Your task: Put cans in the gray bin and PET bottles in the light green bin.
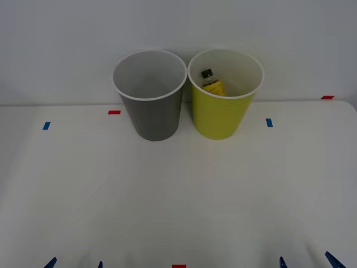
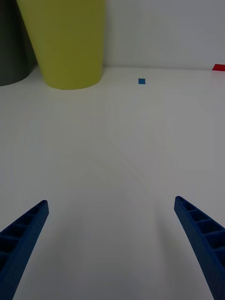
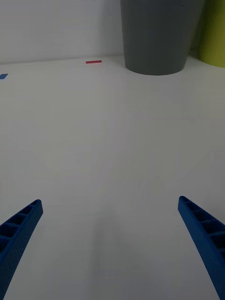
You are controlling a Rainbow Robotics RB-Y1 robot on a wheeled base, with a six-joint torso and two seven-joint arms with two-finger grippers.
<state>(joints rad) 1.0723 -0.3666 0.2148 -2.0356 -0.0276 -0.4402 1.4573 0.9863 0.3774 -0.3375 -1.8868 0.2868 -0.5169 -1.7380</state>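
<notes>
The gray bin [image 1: 152,106] and the light green bin [image 1: 221,111] stand side by side at the back of the white table. Inside the light green bin lies a PET bottle [image 1: 211,82] with a yellow body and black cap. The gray bin's pale inside looks bare. No can is in view. My left gripper [image 1: 75,263] sits open at the table's front edge on the left, and my right gripper [image 1: 307,261] is open at the front right. Both are far from the bins, with nothing between their fingers. The wrist views show the light green bin [image 2: 65,42] and gray bin [image 3: 157,35] ahead.
Small blue tape marks [image 1: 46,125] [image 1: 269,122] and red tape marks [image 1: 114,112] [image 1: 327,97] [image 1: 178,266] lie flat on the table [image 1: 178,195]. A white wall stands right behind the bins.
</notes>
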